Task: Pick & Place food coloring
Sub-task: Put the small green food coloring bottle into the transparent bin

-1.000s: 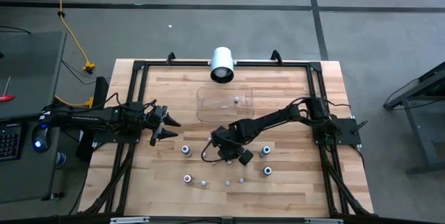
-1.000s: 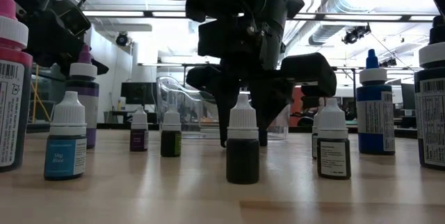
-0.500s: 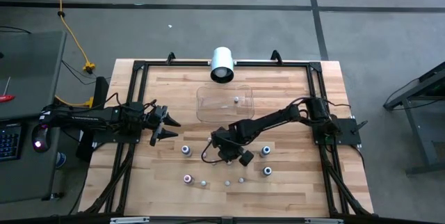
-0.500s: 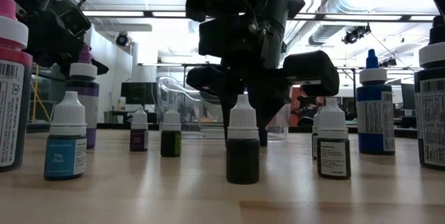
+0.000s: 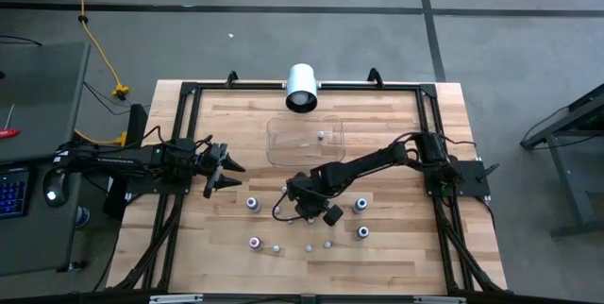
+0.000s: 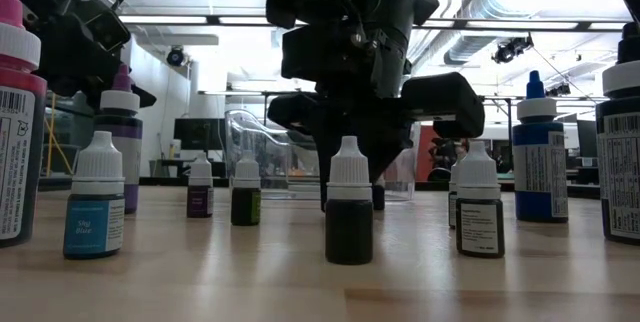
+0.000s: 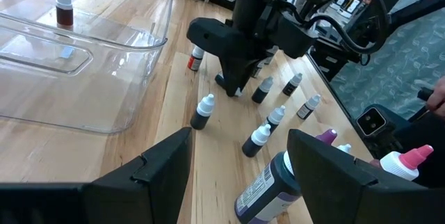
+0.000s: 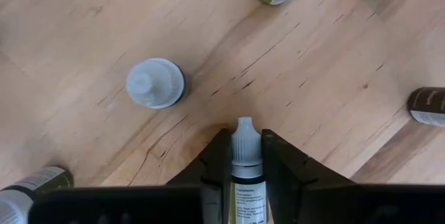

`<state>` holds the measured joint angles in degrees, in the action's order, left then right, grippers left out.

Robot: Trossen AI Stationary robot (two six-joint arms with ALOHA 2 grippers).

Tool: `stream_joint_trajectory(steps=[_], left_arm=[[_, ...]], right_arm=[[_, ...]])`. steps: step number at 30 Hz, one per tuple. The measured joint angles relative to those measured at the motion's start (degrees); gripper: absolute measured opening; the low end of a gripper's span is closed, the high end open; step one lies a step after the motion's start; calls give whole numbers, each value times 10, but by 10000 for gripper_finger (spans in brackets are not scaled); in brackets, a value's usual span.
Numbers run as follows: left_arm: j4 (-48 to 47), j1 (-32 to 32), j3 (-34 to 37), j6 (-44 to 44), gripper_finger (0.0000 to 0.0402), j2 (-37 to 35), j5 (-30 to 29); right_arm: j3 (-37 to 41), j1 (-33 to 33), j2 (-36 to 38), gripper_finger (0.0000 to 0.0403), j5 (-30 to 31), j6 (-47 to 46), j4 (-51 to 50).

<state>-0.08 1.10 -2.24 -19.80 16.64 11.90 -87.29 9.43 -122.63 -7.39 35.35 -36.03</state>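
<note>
High view: the right gripper [image 5: 307, 211] sits low over the table [image 5: 396, 125], amid the scattered food coloring [image 5: 362, 232]; the left gripper [image 5: 226, 173] waits well apart, jaws apart.

Right wrist view: one small bottle [image 8: 245, 156] stands between the right jaws, which look clamped on it.

The grasp seems made; next comes a lift toward the clear tray [image 5: 283, 143].
</note>
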Motion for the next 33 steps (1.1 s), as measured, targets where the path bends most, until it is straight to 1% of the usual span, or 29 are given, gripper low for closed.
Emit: stream_joint_trajectory(steps=[4, 9, 17, 23, 26, 29, 33], left_arm=[[0, 0, 0, 0, 234, 0, 0], [0, 0, 0, 0, 234, 0, 0], [0, 0, 0, 0, 234, 0, -1], [0, 0, 0, 0, 234, 0, -8], [0, 0, 0, 0, 234, 0, -8], [0, 0, 0, 0, 234, 0, -9], [-1, 0, 0, 0, 234, 0, -10]], right_arm=[[0, 0, 0, 51, 11, -12, 5], [0, -3, 7, 51, 29, -52, 18], [0, -11, 38, 49, 41, -155, 69], [0, -15, 65, 49, 65, -264, 117], [0, -18, 69, 48, 81, -325, 157], [8, -20, 69, 48, 108, -361, 204], [75, -20, 92, 48, 180, -413, 317]])
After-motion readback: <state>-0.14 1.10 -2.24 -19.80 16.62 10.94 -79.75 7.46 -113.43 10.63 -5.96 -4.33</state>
